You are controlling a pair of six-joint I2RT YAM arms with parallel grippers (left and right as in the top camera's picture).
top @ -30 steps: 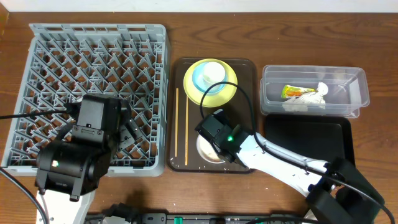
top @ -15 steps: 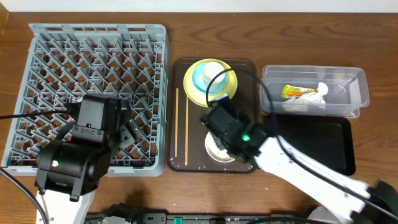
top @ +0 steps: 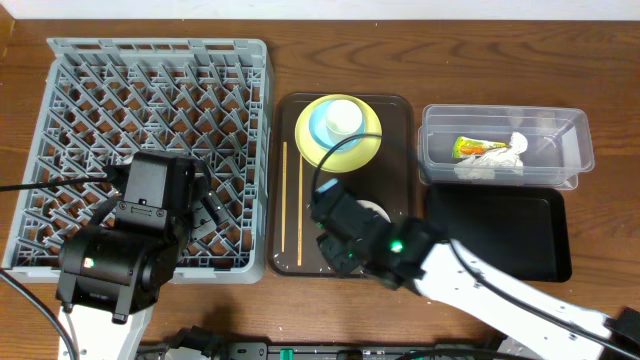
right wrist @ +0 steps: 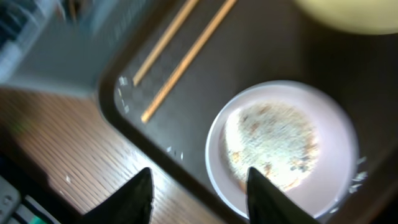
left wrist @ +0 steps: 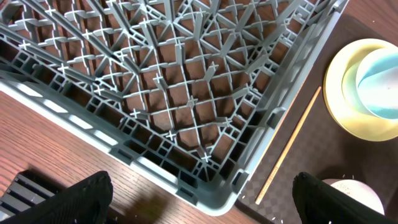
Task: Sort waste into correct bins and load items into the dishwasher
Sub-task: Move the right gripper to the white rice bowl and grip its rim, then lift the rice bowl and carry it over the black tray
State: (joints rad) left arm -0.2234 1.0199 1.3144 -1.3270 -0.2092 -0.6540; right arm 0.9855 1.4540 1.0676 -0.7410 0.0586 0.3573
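Observation:
The grey dish rack [top: 155,110] fills the left. On the dark brown tray [top: 395,110] a yellow plate [top: 370,140] carries a light-blue cup [top: 322,127] and a white cup [top: 343,115]. Two chopsticks [top: 286,205] lie at its left. The white bowl [top: 375,211], smeared with rice [right wrist: 273,143], is mostly hidden under my right arm. My right gripper [right wrist: 199,199] is open over the tray's front edge, one finger over the bowl's rim [right wrist: 217,162]. My left gripper [left wrist: 199,205] is open above the rack's front right corner [left wrist: 211,186]. The wrapper [top: 476,147] and tissue [top: 503,160] lie in the clear tub [top: 505,120].
The flat black tray [top: 500,230] lies in front of the tub. In the left wrist view a chopstick [left wrist: 289,146], the plate [left wrist: 339,93], the blue cup [left wrist: 379,78] and the bowl [left wrist: 351,196] show at the right. Bare wood borders the tray's front.
My right arm has swung left and toward the front edge of the brown tray, now covering most of the bowl. The left arm has not moved.

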